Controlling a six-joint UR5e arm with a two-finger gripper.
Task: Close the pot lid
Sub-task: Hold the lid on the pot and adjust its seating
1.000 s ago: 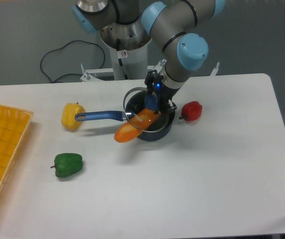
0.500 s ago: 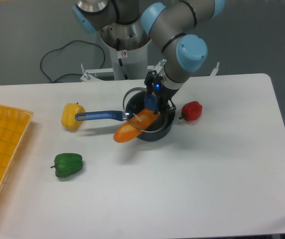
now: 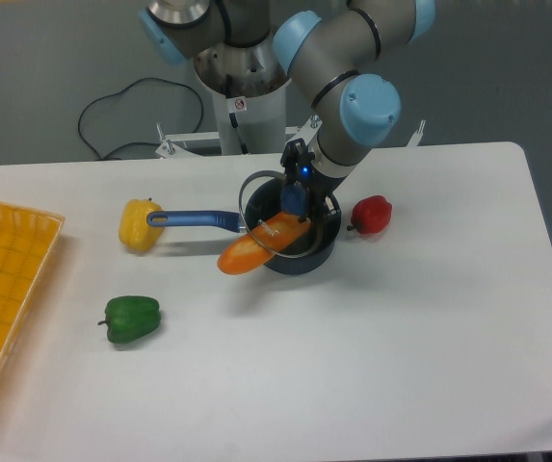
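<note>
The pot [image 3: 306,252] is a small dark saucepan on the white table, with its long blue handle [image 3: 191,220] pointing left. An orange carrot-like vegetable [image 3: 259,245] lies across its front rim and sticks out to the left. The lid [image 3: 274,214] is a clear glass disc with a metal rim, held tilted over the pot with its left edge raised. My gripper [image 3: 295,197] is shut on the lid's blue knob [image 3: 294,200], right above the pot.
A yellow pepper [image 3: 139,223] sits at the tip of the pot handle. A red pepper [image 3: 372,214] lies just right of the pot. A green pepper [image 3: 131,318] is at front left. An orange basket [image 3: 1,289] stands at the left edge.
The gripper and lid have barely moved. The carrot has nudged a little to the left, and the tip of the pot handle slightly up and right.
</note>
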